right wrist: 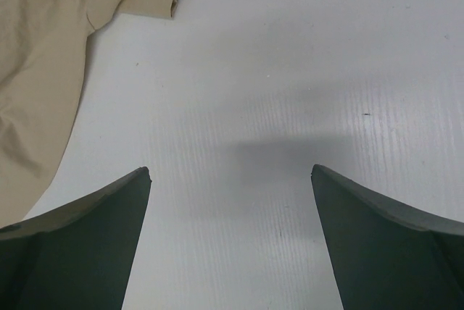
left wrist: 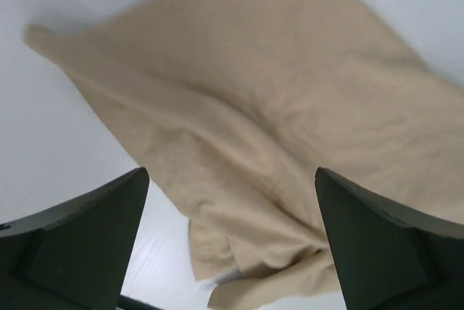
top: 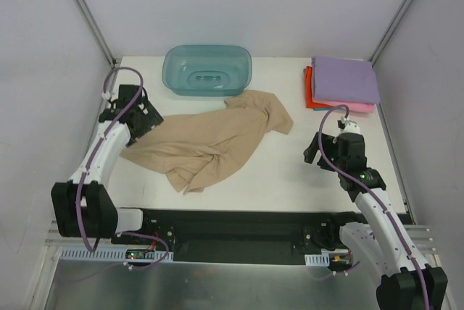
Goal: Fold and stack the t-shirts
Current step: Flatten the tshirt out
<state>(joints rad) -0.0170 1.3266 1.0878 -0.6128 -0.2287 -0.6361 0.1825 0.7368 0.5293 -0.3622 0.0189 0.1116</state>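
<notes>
stack: four folded t-shirts at the far right corner of the counter [top: 290, 179] – purple shirt [top: 348, 78] on top, pink shirt [top: 346, 107] edge showing under it, red-orange shirt below that, blue shirt at the bottom
done: judging by that pile, four of the five shirts in view are finished
left: tan shirt [top: 214, 143] is not yet folded; it needs spreading flat, folding, then placing on the pile
tan shirt position: centre-left of the counter, crumpled, well apart from the stack; its far end lies just beside the teal tub [top: 208, 69]
long axis: diagonal in the top view, from the near-left bunch to the far-right end
pointing: a sleeve shows at the far-right end, so the upper part likely points toward the tub and stack; the neck is not clear
surface: creased, with the near end folded over itself
left tool [left wrist: 228, 179]: released – fingers spread wide over the shirt's left edge, no cloth pinched
right tool [right wrist: 230, 172]: released, over bare counter, with the shirt's sleeve off to its left
</notes>
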